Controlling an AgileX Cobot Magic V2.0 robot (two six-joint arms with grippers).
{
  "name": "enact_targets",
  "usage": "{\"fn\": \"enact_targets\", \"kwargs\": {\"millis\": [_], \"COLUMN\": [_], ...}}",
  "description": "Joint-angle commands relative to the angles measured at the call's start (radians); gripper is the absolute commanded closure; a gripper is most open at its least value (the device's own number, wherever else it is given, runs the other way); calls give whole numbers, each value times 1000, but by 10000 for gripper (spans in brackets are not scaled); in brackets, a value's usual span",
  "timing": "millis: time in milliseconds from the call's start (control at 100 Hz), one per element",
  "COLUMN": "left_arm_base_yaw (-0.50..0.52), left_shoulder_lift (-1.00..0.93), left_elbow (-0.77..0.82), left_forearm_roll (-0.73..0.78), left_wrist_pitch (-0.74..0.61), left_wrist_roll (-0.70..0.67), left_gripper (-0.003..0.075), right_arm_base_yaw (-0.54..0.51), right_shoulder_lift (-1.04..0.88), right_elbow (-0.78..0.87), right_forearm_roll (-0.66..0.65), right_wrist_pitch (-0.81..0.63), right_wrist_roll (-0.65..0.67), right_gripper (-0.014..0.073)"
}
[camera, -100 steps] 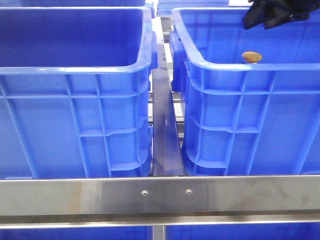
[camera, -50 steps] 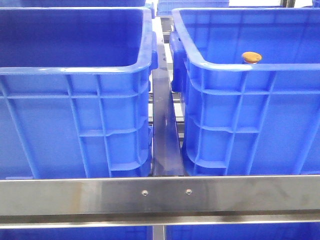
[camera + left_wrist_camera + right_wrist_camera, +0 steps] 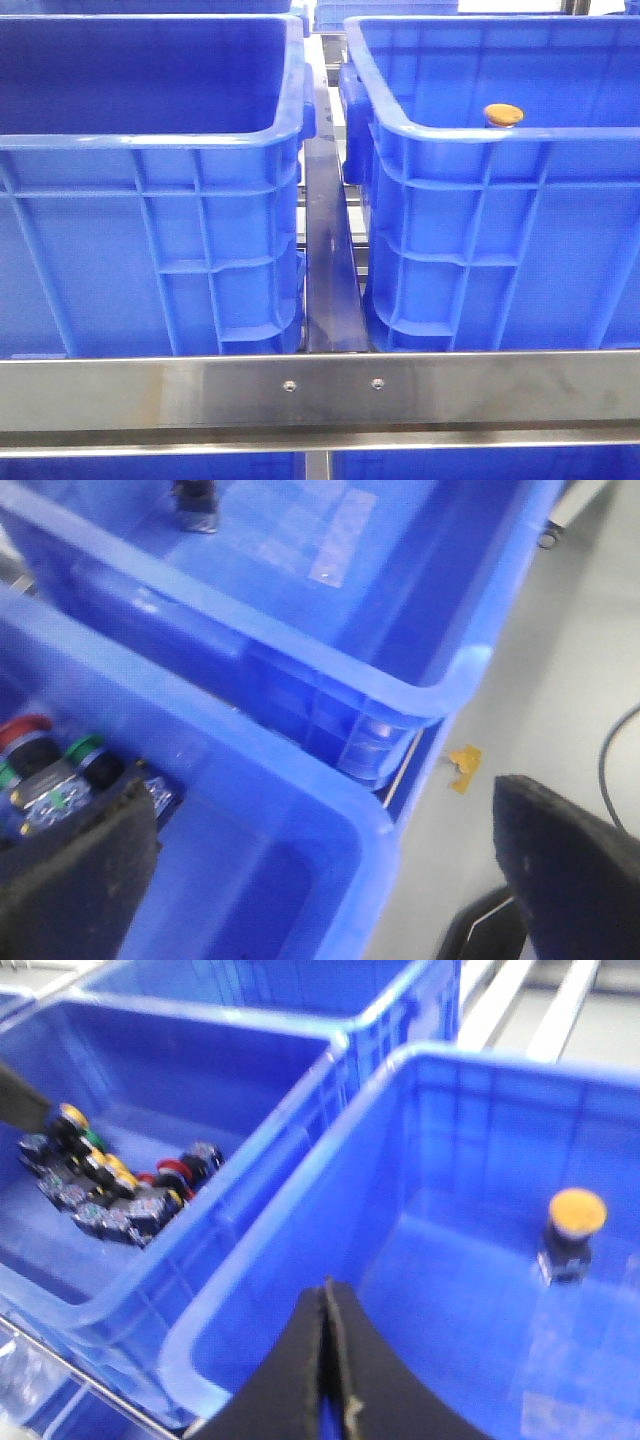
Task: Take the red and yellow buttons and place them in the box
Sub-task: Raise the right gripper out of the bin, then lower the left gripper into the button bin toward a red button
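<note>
Broadly, two deep blue crates filled the front view, side by side behind a steel rail [image 3: 320, 392] that ran across the foreground. The left crate [image 3: 150, 180] and the box [image 3: 500, 200] on the right were close but apart, with a dark metal strip [image 3: 328, 260] showing in the gap between them.

From the right wrist, the box [image 3: 420, 1290] lay under the camera, and the neighbouring crate [image 3: 150, 1090] held a heap of mixed buttons [image 3: 110, 1190] — red, yellow and green caps on dark bodies, bunched toward one end of its floor.

The right gripper [image 3: 328, 1370] hung above the box's near rim with its dark fingers pressed together, nothing between them.

The left gripper [image 3: 320, 870] was wide apart — one finger [image 3: 75, 880] at one edge of its view, the other well off at the opposite edge — hovering over a crate corner [image 3: 340, 820] with grey floor beside it. Near the first finger lay a few buttons, among them a red-capped one [image 3: 20, 735] and a green-ringed one [image 3: 85, 752].

Smallest of all, a single yellow button [image 3: 572, 1232] stood upright on the box floor, its orange-yellow cap [image 3: 503, 114] peeking just above the near rim in the front view.
</note>
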Motion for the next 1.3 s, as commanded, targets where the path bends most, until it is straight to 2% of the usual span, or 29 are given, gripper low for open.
{"fn": "enact_targets", "kwargs": {"millis": [0,160,310,430,770,910,1150,1290], "left_arm_base_yaw": [1,1,1,2,16,82,221,264], "left_shoulder_lift": [-29,-29,-15,38,276,349,421,466], "left_elbow": [-27,-27,-27,-47,-226,-295,-339,-339], "left_forearm_roll": [56,342,625,701,811,754,584,435], "left_wrist_pitch": [-89,-146,-137,-60,167,231,232,232], "left_wrist_roll": [-124,-467,-793,-945,-1130,-1130,-1123,-1033], "left_gripper": [82,82,82,82,82,82,82,82], "right_arm_base_yaw": [-3,-3,-3,-3,-3,-3,-3,-3], "right_shoulder_lift": [-58,-86,-86,-86,-86,-86,-86,-86], "right_elbow": [-9,-8,-8,-8,-8,-8,-8,-8], "right_forearm_roll": [43,43,43,43,43,43,43,43], "right_wrist_pitch": [-30,-25,-25,-25,-25,-25,-25,-25], "right_wrist_roll": [-6,-6,-6,-6,-6,-6,-6,-6], "right_gripper": [658,658,658,658,658,658,658,658]}}
